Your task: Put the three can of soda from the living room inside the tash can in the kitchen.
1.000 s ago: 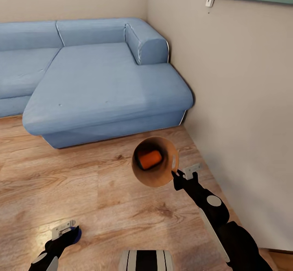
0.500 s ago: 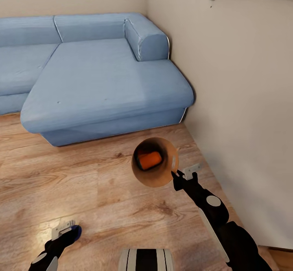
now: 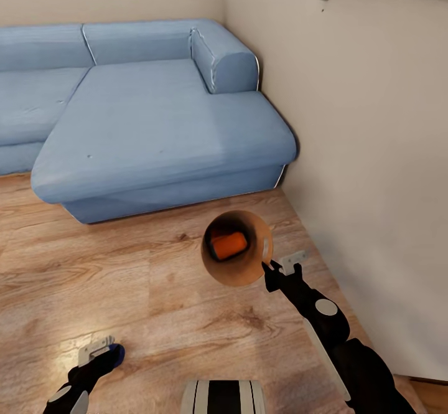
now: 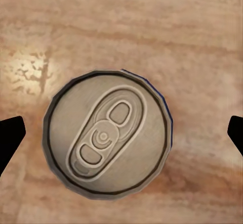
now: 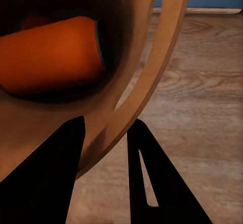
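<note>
Gripping the bin rim with our right fingers, we hang our spread left fingers straight above the upright blue can.

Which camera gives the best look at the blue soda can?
The left wrist view: the blue soda can appears top-on between the left gripper's fingers. The head view shows just a blue sliver.

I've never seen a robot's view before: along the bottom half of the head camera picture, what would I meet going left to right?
Left gripper with the blue can → brown bin with the orange can inside → right gripper → beige wall.
</note>
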Motion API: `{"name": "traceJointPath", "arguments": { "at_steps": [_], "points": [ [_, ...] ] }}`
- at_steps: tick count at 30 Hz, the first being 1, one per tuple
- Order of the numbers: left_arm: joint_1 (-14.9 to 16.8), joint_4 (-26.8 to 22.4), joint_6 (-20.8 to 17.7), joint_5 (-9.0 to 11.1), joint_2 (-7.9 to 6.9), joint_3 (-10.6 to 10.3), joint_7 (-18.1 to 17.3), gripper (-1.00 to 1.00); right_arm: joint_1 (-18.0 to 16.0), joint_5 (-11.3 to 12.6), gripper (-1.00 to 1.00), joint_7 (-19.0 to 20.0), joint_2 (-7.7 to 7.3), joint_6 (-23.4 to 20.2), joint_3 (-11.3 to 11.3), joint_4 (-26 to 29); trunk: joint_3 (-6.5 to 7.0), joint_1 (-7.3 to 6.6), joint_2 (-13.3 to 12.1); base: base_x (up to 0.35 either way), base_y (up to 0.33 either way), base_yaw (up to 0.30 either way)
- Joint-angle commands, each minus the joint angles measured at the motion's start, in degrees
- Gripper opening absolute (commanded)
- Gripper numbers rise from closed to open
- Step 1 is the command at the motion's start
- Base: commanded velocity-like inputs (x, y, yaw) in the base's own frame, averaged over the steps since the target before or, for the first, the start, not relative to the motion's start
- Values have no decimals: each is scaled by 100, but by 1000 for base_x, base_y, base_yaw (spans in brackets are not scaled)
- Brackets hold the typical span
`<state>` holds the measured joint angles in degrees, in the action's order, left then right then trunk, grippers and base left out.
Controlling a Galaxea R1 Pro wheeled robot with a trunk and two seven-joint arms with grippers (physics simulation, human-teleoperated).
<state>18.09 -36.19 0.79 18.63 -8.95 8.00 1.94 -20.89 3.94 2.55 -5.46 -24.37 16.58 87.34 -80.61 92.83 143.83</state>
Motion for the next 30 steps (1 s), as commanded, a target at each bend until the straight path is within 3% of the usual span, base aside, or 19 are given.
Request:
{"name": "traceJointPath", "arguments": {
  "at_steps": [1, 24, 30],
  "points": [
    [0, -4, 2, 0, 1, 0, 1, 100, -3, 28, -100, 18, 1, 2, 2, 8, -22, 2, 2, 0, 0, 0],
    [2, -11, 219, -1, -2, 0, 42, 100, -3, 28, -100, 18, 2, 2, 3, -7, -44, 4, 3, 0, 0, 0],
    [2, 23, 213, 0, -2, 0, 42, 100, -3, 27, -100, 18, 1, 2, 3, -7, -177, 20, 11, 0, 0, 0]
  ]
}}
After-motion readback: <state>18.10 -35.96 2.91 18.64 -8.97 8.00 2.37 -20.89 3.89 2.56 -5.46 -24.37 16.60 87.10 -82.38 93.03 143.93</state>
